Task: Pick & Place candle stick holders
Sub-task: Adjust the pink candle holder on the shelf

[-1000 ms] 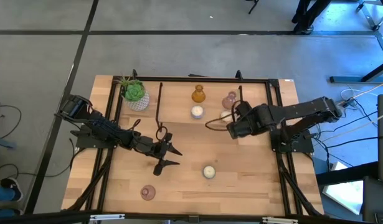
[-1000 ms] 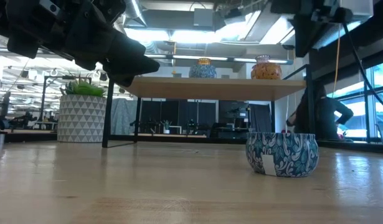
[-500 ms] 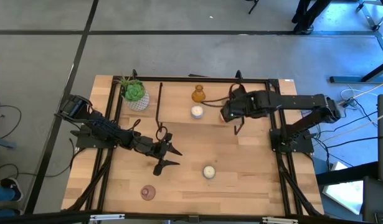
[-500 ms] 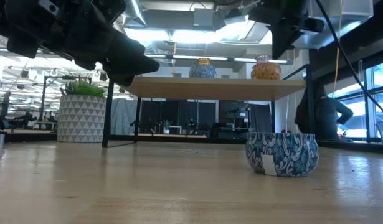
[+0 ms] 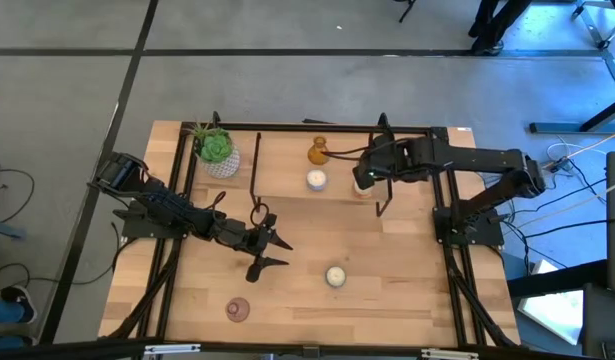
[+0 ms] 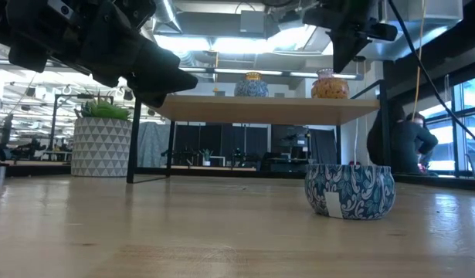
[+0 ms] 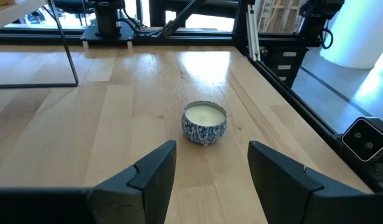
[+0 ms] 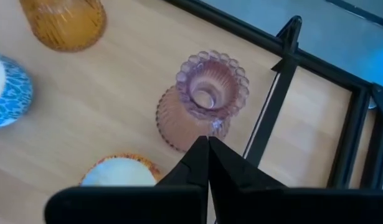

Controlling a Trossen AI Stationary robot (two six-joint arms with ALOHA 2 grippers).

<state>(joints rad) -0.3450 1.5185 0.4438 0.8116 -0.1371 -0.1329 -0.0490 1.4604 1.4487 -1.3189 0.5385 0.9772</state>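
On the raised shelf at the table's far side stand a pink glass holder (image 8: pixel 203 102), an amber one (image 8: pixel 63 22) (image 5: pixel 318 153), a blue-patterned candle tin (image 8: pixel 7 81) (image 5: pixel 316 180) and an orange-rimmed one (image 8: pixel 119 171). My right gripper (image 8: pixel 208 144) (image 5: pixel 362 181) is shut and points down just over the pink holder's near rim. My left gripper (image 7: pixel 211 152) (image 5: pixel 271 251) hangs open over mid-table, facing another blue-patterned tin (image 7: pixel 205 122) (image 5: pixel 334 276) that stands on the wood. A second pink holder (image 5: pixel 237 310) stands near the front edge. My right gripper's shut fingertips (image 8: pixel 200 149) stand above the beaded rim (image 8: pixel 211 127) of the pink holder, coming slanting down from above. I cannot tell whether they touch it.
A green plant in a white patterned pot (image 5: pixel 217 152) stands at the far left. Thin black shelf legs (image 5: pixel 255 175) (image 8: pixel 273 106) rise beside the holders. A black frame rail (image 5: pixel 447 200) runs along the table's sides. A person (image 6: pixel 407 143) sits in the room behind.
My right gripper has swung from the right of the shelf toward the table's far edge and a little left, rising slightly and rolling, and now stands over the pink holder on the shelf. The holders have stayed where they were.
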